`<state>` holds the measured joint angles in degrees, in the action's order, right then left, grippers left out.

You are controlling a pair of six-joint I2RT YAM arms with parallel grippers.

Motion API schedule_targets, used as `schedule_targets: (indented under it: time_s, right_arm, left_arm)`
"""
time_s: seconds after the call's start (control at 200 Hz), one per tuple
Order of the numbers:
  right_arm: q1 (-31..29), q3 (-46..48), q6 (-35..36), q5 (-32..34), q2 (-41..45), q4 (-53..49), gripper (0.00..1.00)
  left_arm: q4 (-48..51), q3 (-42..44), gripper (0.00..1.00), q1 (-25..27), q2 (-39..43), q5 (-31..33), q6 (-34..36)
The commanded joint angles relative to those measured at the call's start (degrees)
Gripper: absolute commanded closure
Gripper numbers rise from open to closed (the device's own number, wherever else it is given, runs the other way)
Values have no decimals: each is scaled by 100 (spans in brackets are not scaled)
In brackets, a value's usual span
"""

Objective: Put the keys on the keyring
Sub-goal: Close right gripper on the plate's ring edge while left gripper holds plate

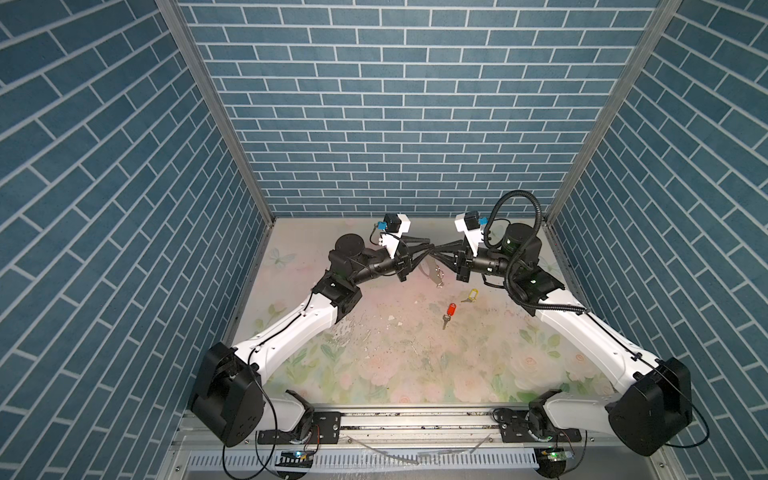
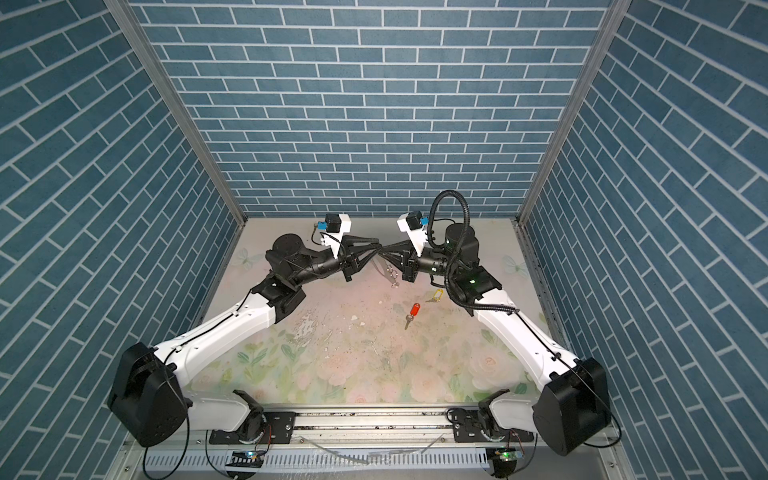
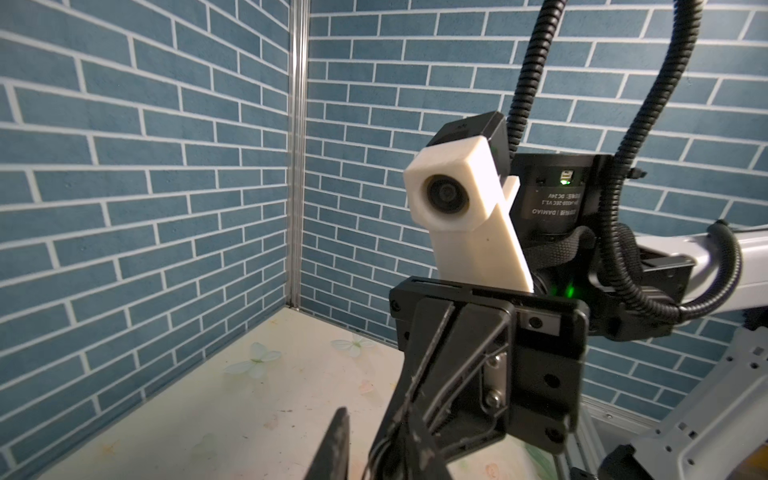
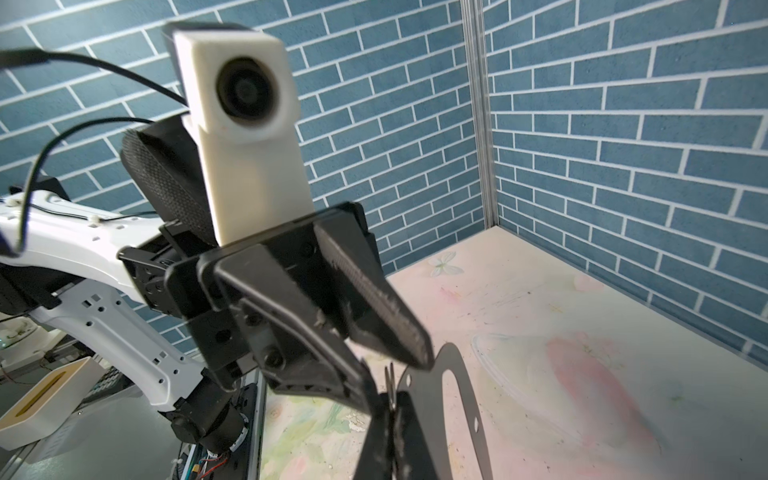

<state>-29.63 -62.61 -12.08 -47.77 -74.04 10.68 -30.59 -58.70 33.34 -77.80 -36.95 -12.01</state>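
Step in hand, as judged: handover of the keyring.

- Right pincer (image 1: 435, 248) is clenched on the keyring (image 4: 430, 376) strap, aloft beyond the red-tag key (image 1: 450, 311).
- Left pincer (image 4: 390, 372) is released, jaws parted beside the strap.
- Yellow-tag key (image 1: 469, 296) lies just beyond the red-tag key; both are on the counter (image 1: 374, 353).
- To do it well: clear the left pincer slowly and let the rings hang free.
- Hard to see: the grip contact is partly hidden, and the ring gaps are too small to read.

The brick-pattern walls (image 1: 395, 104) are blue with thin white lines. The flowery tabletop (image 1: 415, 365) is pale, with pink roses and green leaves (and little white butterflies (image 3: 255, 360) too). There is a red-tagged silver metal key (image 1: 449, 312) and a yellow-tagged silver metal key (image 1: 469, 296). The flat strap keyring (image 4: 448, 358) is grey. The robot arms (image 1: 291, 328) are white and black.
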Motion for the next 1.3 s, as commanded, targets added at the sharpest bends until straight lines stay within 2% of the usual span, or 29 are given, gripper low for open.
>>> schedule_targets:
  time_s: [0.0,0.11,0.28,0.38,0.465,0.61,0.78,0.975,1.295]
  right_arm:
    - [-35,-460,573,358,-5,-719,100]
    - [-67,-582,1052,690,-1,-1345,100]
    - [-223,-1042,2162,1080,-214,-2688,100]
    - [-344,-1476,2999,1252,-442,-3648,100]
    - [-370,-1844,3564,1063,-666,-4359,100]
    - [-363,-2435,4202,696,-1027,-5374,100]
    - [-361,-2885,4627,335,-1286,-6074,100]
    - [-369,-3013,4747,-102,-1293,-6241,100]
    - [-369,-3067,4807,-189,-1328,-6359,100]
  left_arm:
    - [504,-133,57,-115,398,530,178]
    - [1448,-245,52,-135,737,979,529]
    - [3431,-778,52,-144,935,1610,1047]
    - [4514,-1121,55,-134,864,1679,1346]
    - [5018,-1171,60,-130,820,1429,1587]
    - [5069,-913,62,-107,844,556,1882]
    - [4777,-635,69,-34,807,144,2069]
    - [4641,-696,71,71,521,-136,2172]
    - [4247,-709,74,164,353,-469,2150]
